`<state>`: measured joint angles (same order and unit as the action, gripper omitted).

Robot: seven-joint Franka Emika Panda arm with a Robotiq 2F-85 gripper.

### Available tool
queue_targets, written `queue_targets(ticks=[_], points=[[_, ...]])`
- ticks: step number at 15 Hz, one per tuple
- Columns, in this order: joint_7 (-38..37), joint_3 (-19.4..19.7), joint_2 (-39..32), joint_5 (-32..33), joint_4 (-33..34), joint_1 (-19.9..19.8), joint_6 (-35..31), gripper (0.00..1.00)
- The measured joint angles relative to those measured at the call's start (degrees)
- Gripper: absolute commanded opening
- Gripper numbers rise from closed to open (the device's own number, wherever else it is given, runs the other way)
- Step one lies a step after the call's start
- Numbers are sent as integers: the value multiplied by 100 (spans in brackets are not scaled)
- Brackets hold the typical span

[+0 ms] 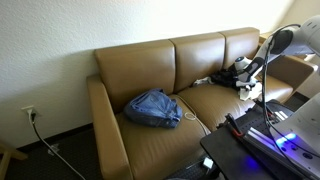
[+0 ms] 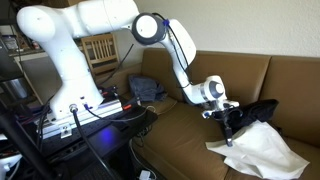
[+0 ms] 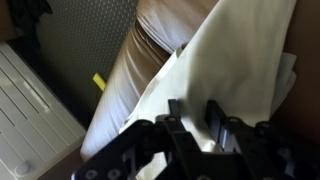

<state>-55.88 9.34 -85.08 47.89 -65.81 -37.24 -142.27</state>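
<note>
Left of centre in an exterior view, a blue garment (image 2: 147, 88) lies on the sofa (image 2: 290, 75). Right of centre the tool (image 2: 228, 128) stands over the white cloth (image 2: 265, 152), lower right, beside a black garment (image 2: 258, 108). In the wrist view its fingers (image 3: 213, 115) straddle a fold with a gap between — gripped or not, I cannot tell. A shallow pinch could slip off — or snag the cushion beneath.

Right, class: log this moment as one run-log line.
gripper: at white cloth | grip: unclear | beside: black garment | under: brown sofa
</note>
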Motion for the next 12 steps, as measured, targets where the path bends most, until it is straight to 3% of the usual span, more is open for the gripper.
queue_targets(ticks=[3,9,12], points=[[-26,-18,0,0,16,-19,187,0],[-2441,321,-122,233,-1189,173,614,1],[-3141,303,-163,47,-1902,203,290,1]])
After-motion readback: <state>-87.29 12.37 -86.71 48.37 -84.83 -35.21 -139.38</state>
